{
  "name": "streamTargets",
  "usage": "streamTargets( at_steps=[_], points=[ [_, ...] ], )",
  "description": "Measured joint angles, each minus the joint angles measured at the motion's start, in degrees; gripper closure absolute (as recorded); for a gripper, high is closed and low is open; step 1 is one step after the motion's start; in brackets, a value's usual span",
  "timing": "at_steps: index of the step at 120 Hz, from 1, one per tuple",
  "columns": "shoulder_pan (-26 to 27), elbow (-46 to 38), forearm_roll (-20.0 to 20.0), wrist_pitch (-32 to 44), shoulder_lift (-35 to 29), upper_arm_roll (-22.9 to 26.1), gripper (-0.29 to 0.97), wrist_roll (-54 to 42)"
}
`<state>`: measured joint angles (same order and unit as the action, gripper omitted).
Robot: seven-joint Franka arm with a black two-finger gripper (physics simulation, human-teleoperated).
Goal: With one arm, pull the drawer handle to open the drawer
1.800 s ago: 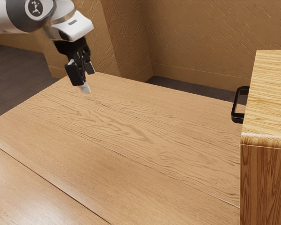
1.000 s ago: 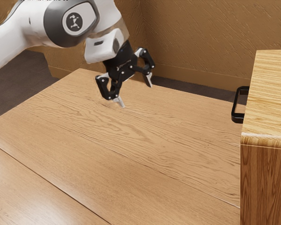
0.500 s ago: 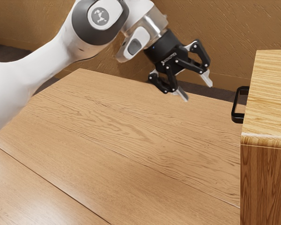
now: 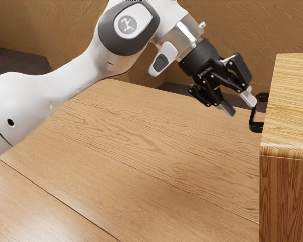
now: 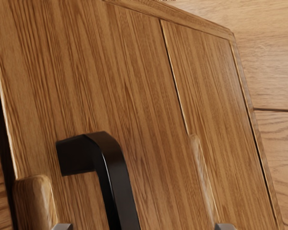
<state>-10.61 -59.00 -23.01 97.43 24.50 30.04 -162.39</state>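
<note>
Gripper jaws stand spread, holding nothing. Drawer handle, a black bar mounted horizontally on the cabinet front, lies just ahead of the fingertips, not yet between them. Judgement: a short advance should bring the bar inside the gap.

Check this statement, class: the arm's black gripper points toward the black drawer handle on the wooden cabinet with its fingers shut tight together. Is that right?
Not quite. The gripper has its fingers spread open, not shut together, as the exterior view shows. The rest holds: it is black and points toward the black drawer handle on the wooden cabinet.
</note>
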Motion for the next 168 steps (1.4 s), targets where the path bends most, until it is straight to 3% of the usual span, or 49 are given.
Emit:
streamTargets(
  at_steps=[32, 65, 124, 131, 168],
  points=[
    [0.28, -0.14, -0.06, 1.15, 1.91, 0.97, 0.36, -3.62],
    [-0.13, -0.91, 0.17, 4.07, 2.95, 0.48, 0.54, -3.62],
    [-9.19, -13.59, -0.5, 5.04, -7.03, 0.1, 0.59, -3.62],
    [-9.93, -14.35, -0.76, 4.89, -8.02, 0.13, 0.63, -3.61],
    [-13.84, -17.35, -2.57, 3.14, -11.99, 0.33, 0.6, -3.62]
  ],
)
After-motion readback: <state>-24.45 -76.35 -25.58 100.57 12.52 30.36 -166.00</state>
